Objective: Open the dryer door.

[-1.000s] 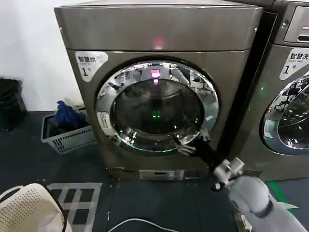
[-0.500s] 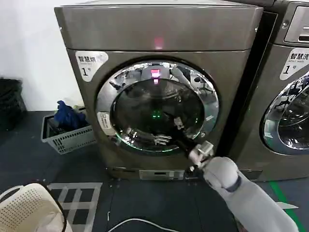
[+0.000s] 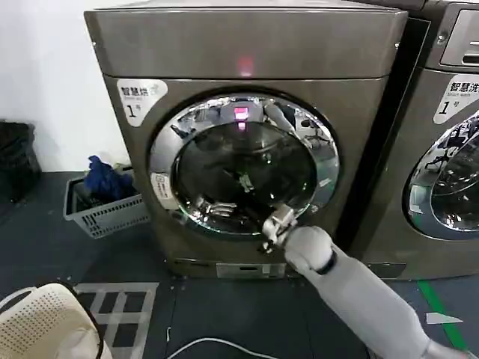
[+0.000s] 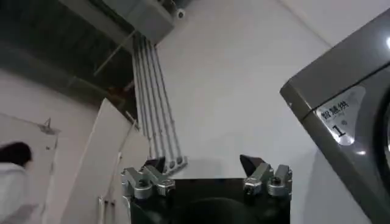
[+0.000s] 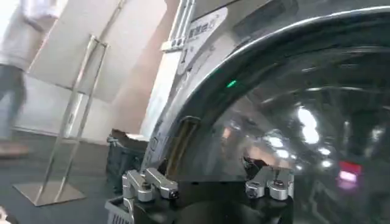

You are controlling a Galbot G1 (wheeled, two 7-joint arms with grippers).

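The dryer [image 3: 247, 142] stands on the floor with its dryer door [image 3: 243, 164] shut flat against the front, the chrome ring seated all round the opening. The right tool [image 3: 275, 226] sits low before the door, at the lower rim of the chrome ring, likely so it can work toward the ring's edge for a pull; whether it touches the ring I cannot tell. In the right wrist view its fingers [image 5: 149, 182] stand spread apart, holding nothing, with the dark glass close ahead. The left tool [image 4: 207, 179] is parked off to the side, fingers spread, near the dryer's stickered corner. The door seems not yet released
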